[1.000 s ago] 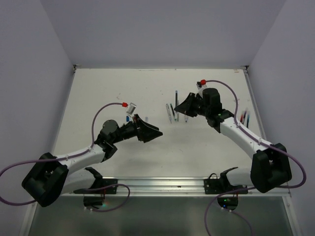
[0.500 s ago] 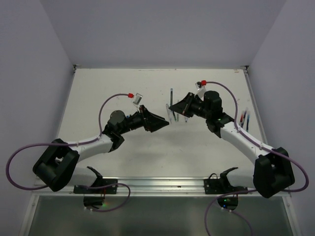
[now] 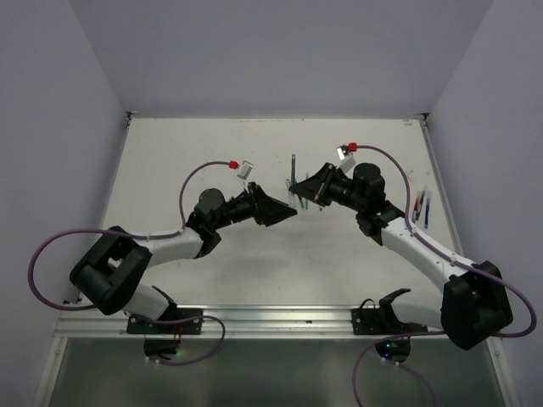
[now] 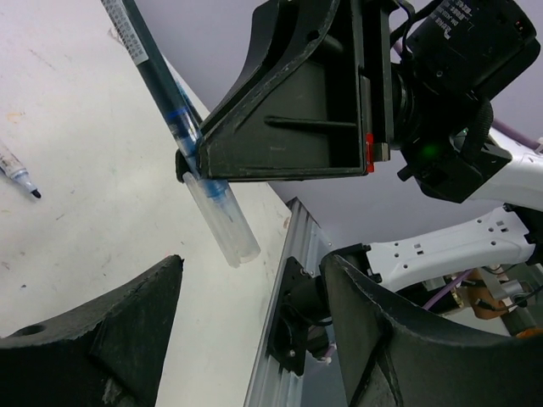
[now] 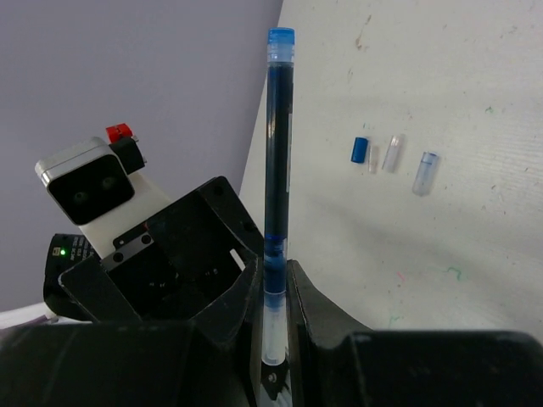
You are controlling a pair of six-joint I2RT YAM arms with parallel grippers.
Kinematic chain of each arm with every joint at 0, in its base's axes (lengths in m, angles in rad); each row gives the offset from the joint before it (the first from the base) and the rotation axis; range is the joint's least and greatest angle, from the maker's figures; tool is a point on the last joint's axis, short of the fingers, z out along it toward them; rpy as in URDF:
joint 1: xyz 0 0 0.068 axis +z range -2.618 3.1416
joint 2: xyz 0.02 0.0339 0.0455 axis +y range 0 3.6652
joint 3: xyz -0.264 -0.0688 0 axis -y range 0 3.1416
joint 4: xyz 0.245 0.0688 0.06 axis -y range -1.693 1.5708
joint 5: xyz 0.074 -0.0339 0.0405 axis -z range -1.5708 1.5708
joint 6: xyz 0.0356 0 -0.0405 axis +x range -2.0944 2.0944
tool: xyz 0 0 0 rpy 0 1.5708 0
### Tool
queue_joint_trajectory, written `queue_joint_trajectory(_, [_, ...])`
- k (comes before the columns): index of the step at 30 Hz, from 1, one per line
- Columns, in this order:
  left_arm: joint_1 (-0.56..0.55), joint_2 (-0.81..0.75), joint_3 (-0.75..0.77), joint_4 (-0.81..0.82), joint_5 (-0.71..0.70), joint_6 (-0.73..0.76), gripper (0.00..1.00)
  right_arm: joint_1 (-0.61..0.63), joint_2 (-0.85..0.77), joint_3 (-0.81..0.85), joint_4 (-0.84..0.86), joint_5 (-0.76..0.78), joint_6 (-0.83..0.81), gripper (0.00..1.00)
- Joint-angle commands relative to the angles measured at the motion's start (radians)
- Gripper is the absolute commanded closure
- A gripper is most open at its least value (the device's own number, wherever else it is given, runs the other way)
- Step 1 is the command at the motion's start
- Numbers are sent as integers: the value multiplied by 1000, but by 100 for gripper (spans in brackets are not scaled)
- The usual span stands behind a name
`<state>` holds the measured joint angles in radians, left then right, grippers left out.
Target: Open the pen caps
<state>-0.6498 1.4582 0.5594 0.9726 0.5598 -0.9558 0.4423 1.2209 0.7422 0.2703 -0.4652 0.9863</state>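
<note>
at the low end of the pen point(image 4: 161, 93): clear cap point(image 4: 222, 225) is still on.
right gripper point(image 5: 273, 280): holds the pen tight, just above the cap, up off the table point(image 5: 441, 254).
left gripper point(image 3: 287, 214): has come in close to the pen; jaws wide, cap just in front, not touching.
beside the pen: four loose caps point(image 5: 391, 153) lie on the table.
task: a pinch and pull on the cap looks next.

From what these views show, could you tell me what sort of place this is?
Probably a robotics lab work cell: a white table boxed in by plain walls, two robot arms bolted to a metal rail at its near edge, and loose pen caps laid out.
</note>
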Motion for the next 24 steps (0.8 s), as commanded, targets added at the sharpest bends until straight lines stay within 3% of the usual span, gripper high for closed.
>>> queue_joint_trajectory(1, [-5,10,48,75,-12,-12,29,19,-26,-10,66,-17,28,100])
queue_joint_trajectory(8, [-7,31,73,94,-9,-34,34,38,-34,-14,61,-4,29,100])
queue_joint_trajectory(11, [-7,37,74,101,-3,-40,44,42,-34,-14,61,2,28,100])
queue_joint_trajectory(16, [-7,37,65,107,0,-43,51,47,-34,-15,66,13,32,100])
queue_joint_trajectory(19, [-7,39,63,104,3,-43,72,52,-32,-15,70,13,34,100])
queue_joint_trajectory(20, [-7,39,65,98,5,-40,94,53,-31,-15,72,13,35,100])
queue_joint_trajectory(21, [-8,39,72,71,3,-37,100,55,-31,-15,73,13,32,100])
queue_joint_trajectory(24, [-8,39,89,16,17,-17,100,53,-31,-4,23,26,3,100])
